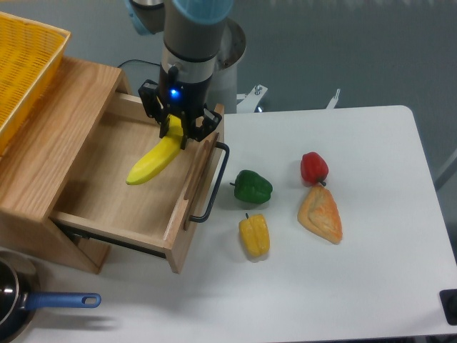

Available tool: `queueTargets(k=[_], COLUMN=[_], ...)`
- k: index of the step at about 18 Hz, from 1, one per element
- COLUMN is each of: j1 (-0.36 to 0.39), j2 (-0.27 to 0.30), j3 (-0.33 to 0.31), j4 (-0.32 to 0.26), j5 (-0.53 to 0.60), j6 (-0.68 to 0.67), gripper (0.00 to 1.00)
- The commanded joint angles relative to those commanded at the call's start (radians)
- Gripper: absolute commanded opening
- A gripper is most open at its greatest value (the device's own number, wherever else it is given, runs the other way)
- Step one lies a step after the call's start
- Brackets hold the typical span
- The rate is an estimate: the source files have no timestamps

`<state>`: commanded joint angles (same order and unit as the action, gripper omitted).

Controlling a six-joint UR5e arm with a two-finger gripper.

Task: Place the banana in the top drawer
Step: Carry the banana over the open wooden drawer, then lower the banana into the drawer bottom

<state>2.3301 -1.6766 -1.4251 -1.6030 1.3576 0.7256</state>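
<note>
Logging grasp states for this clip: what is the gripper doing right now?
Gripper: closed on the banana, holding it by one end above the open top drawer.

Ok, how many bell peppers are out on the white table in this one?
3. The green pepper sits nearest the drawer handle, the yellow pepper just in front of it, and the red pepper further right, by the pastry. None looks hidden.
</note>
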Motion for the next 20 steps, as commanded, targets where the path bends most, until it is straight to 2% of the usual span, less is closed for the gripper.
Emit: queueTargets(k=[9,20], j1=[-0.064,-0.107], j2=[-0.043,-0.061], j3=[-0.002,-0.025], j4=[0.058,0.097], j5=[0.043,0.08], j6=[-0.08,-0.084], gripper=[0.45,0.45])
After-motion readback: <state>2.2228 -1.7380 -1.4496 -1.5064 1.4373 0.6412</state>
